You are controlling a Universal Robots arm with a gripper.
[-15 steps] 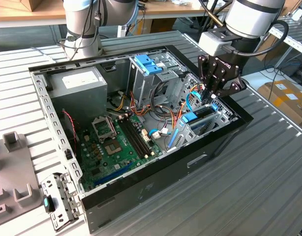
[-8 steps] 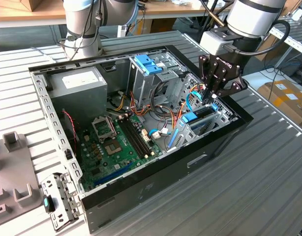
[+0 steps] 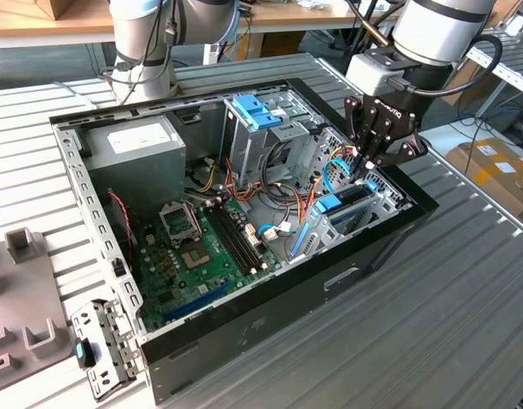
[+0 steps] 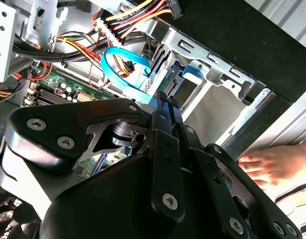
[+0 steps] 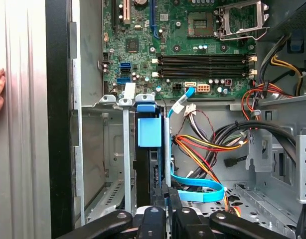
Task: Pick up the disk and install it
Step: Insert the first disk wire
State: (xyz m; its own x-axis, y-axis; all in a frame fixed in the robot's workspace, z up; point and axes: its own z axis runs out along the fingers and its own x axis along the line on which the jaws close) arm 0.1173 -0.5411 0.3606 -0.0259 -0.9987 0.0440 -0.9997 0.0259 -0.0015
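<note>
The disk (image 3: 330,203) stands on edge in a slot of the metal drive bay (image 3: 376,209), at the open computer case's side toward the exterior view's right. Its blue carrier end (image 5: 149,132) faces the motherboard, and the dark body runs back toward my fingers. In the second wrist view the blue frame (image 4: 185,74) lies just past my fingertips. My gripper (image 3: 366,173) hangs straight down over the disk's other end, fingers (image 5: 159,199) drawn close together (image 4: 168,102). Whether they pinch the disk's edge is hidden.
A person's hand (image 4: 272,164) rests on the ribbed table beside the case wall (image 5: 58,124). Inside are the motherboard (image 3: 202,247), power supply (image 3: 134,145), a tall cage with blue bracket (image 3: 257,111) and loose blue cables (image 5: 198,186). Grey fixtures (image 3: 23,290) lie at the exterior view's left.
</note>
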